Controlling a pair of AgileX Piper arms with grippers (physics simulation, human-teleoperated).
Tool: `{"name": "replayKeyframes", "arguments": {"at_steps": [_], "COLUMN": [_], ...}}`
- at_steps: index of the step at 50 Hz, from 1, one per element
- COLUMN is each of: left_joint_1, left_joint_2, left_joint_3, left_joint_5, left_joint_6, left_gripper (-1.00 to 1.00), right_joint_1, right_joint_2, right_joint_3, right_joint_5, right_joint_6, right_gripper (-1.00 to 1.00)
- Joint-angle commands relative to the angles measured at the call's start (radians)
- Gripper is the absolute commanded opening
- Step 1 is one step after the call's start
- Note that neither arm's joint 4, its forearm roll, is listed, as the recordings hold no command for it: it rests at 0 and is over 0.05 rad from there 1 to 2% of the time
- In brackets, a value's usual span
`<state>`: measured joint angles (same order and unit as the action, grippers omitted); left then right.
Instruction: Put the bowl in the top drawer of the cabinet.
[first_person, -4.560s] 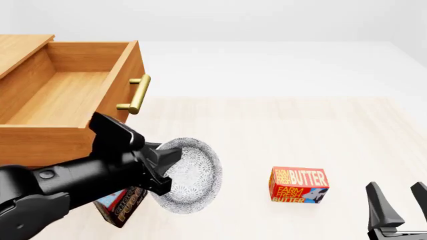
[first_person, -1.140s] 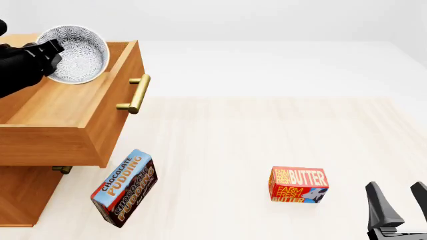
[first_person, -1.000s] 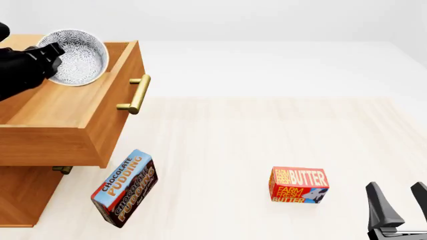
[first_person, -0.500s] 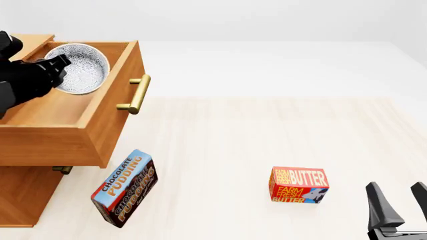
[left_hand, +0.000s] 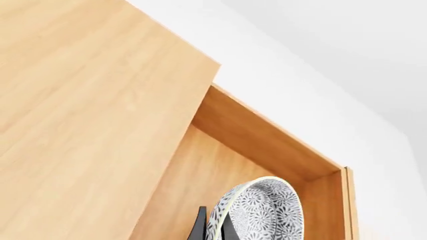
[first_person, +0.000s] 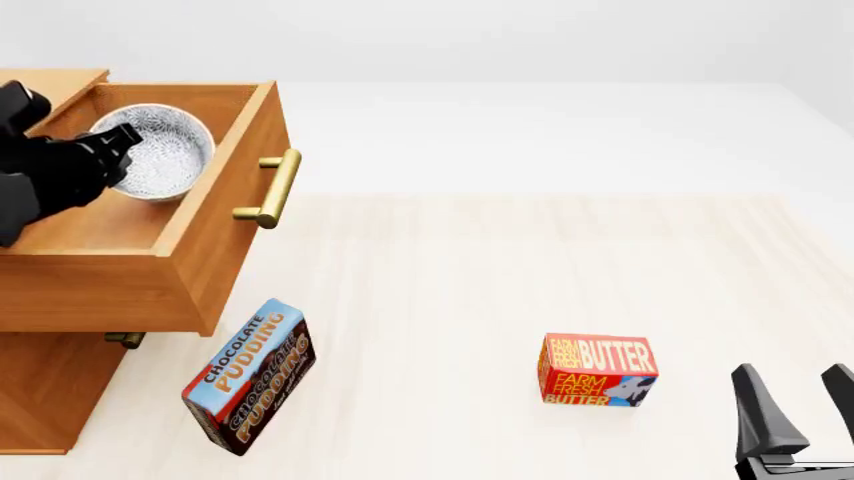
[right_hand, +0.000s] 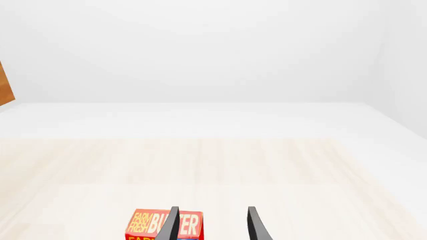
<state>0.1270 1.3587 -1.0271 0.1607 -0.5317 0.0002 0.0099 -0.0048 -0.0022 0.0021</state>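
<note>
The white bowl (first_person: 163, 153) with blue-grey pattern hangs tilted inside the open top drawer (first_person: 200, 235), near its back end. My left gripper (first_person: 116, 148) is shut on the bowl's rim. The left wrist view shows the bowl (left_hand: 261, 211) on edge over the drawer floor (left_hand: 207, 180), its rim pinched in my left gripper (left_hand: 213, 230); whether it touches the floor cannot be told. The cabinet (first_person: 40, 390) stands at the far left. My right gripper (first_person: 801, 415) stands open at the near right, holding nothing.
A chocolate pudding box (first_person: 247, 375) stands tilted in front of the cabinet below the drawer. A red butter box (first_person: 597, 371) lies right of centre, and the right wrist view shows it (right_hand: 150, 226) just beyond the right gripper (right_hand: 212, 226). The drawer's brass handle (first_person: 271, 188) sticks out over the table.
My left gripper lifted the bowl from the table beside the pudding box, carried it above the drawer's back end, and over the last second lowered it down into the drawer. The right arm stayed still.
</note>
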Motion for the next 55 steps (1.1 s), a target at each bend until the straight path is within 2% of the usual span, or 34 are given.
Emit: {"name": "replayKeyframes", "arguments": {"at_steps": [1, 3, 5, 6, 25, 51, 55], "left_joint_1": [0.016, 0.03, 0.023, 0.024, 0.036, -0.007, 0.009], "left_joint_2": [0.02, 0.024, 0.021, 0.021, 0.027, -0.11, -0.124], "left_joint_3": [0.001, -0.008, -0.004, -0.001, -0.006, 0.021, 0.016], "left_joint_5": [-0.006, 0.001, -0.004, -0.002, -0.001, 0.026, 0.037], "left_joint_6": [-0.011, 0.013, 0.004, -0.004, 0.01, 0.038, 0.067], "left_gripper": [-1.0, -1.0, -1.0, 1.0, 1.0, 1.0, 1.0], "right_joint_1": [0.0, 0.0, 0.0, 0.0, 0.0, 0.0, 0.0], "right_joint_2": [-0.001, -0.002, -0.001, -0.001, -0.001, -0.002, -0.001], "right_joint_3": [0.001, 0.001, 0.001, 0.001, 0.001, 0.001, 0.001], "right_joint_5": [0.0, 0.0, 0.0, 0.0, 0.0, 0.0, 0.0], "right_joint_6": [-0.001, -0.001, 0.0, 0.0, -0.001, 0.0, 0.0], "right_gripper": [1.0, 1.0, 1.0, 1.0, 1.0, 1.0, 1.0]}}
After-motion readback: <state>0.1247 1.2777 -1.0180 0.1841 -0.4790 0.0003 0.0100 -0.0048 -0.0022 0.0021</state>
